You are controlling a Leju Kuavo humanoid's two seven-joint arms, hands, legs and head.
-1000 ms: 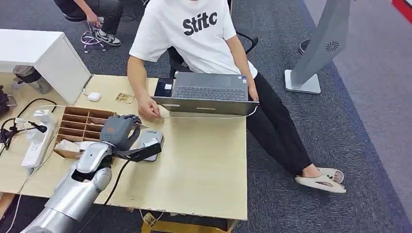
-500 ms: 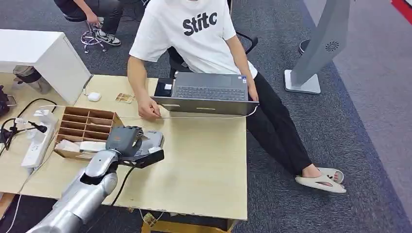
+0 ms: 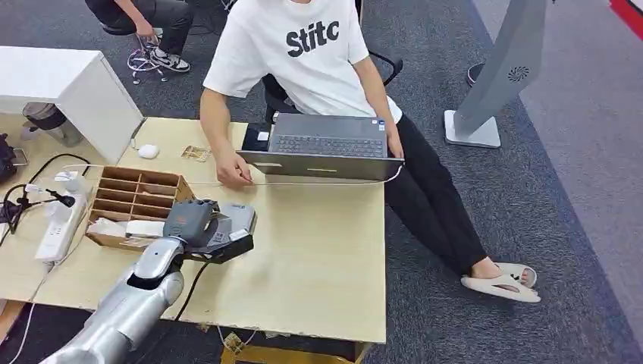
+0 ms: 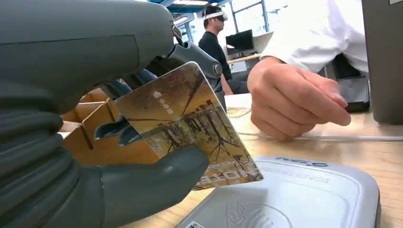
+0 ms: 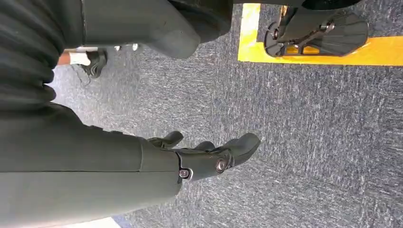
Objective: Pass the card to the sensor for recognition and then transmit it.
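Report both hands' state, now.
Left hand: holding the card over the sensor.
Right hand: holding nothing, fingers apart, hanging over the carpet.

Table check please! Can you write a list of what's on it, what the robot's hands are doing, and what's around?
Surface: pale wooden table, bare on its near right part.
Job's things: card held tilted just above the grey sensor; whether they touch is unclear.
Clutter: wooden box with slots, laptop, white earbud case, power strip.
Hands: left hand pinches the card; right hand hangs over carpet, fingers apart, holding nothing.
Cables: black cables at the table's left; a white cable by the laptop.
Surroundings: a seated person's hand rests beside the sensor; grey stand on the carpet.
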